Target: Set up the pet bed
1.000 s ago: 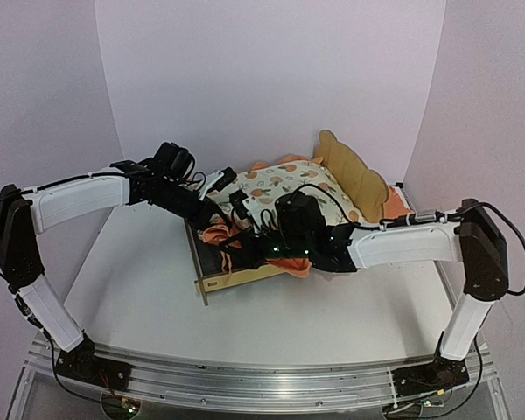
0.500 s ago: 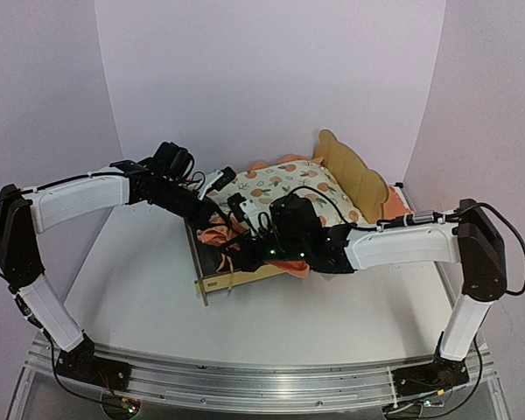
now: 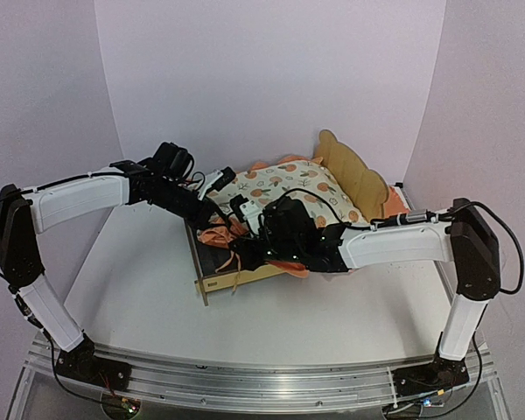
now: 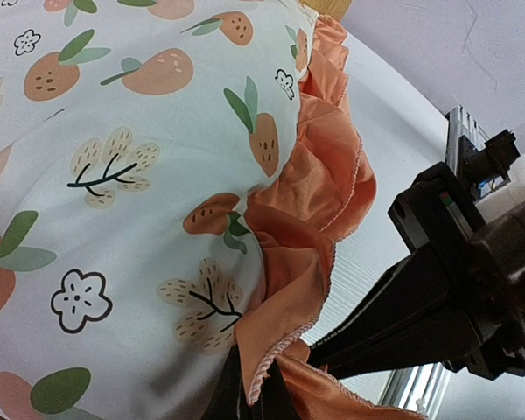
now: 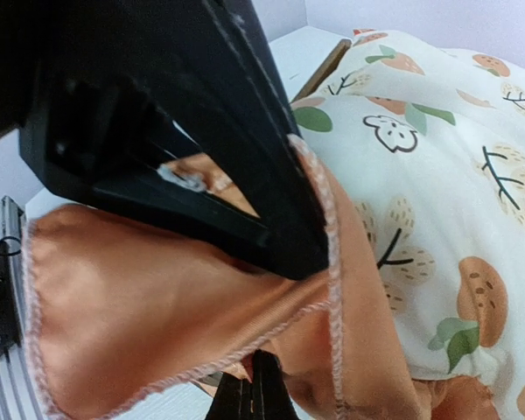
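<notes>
Crept slightly toward foot of pet bed with right end effector, pinching mattress pad by its orange frill; same frill likewise pinched with left end effector, near that foot. Stands in middle of desk; looks light, stiff plywood, best held by side rail

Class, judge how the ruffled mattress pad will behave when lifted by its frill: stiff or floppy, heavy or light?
Probably floppy: the mattress pad has a frill that folds and droops where pinched. Likely light: it looks puffy, softly stuffed.
</notes>
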